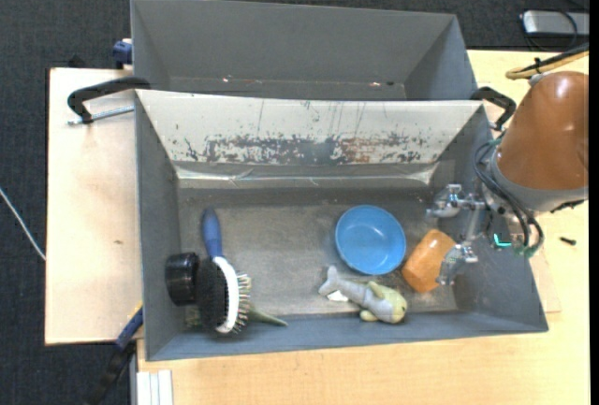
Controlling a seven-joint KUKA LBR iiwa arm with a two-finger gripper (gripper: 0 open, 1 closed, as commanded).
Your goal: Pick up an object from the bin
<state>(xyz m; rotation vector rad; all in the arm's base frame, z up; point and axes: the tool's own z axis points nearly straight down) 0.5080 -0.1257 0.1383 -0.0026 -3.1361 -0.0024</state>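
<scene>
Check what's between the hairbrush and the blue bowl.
Nothing: camera view shows bare bin floor between the hairbrush and blue bowl; the grey-and-yellow toy lies just off that line.

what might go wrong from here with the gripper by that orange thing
The orange lump lies at the edge of the open gripper, not clearly between its fingers; closing may shove it away. It sits beside the blue bowl, which might get nudged. The bin wall is close; a finger may scrape it.
</scene>
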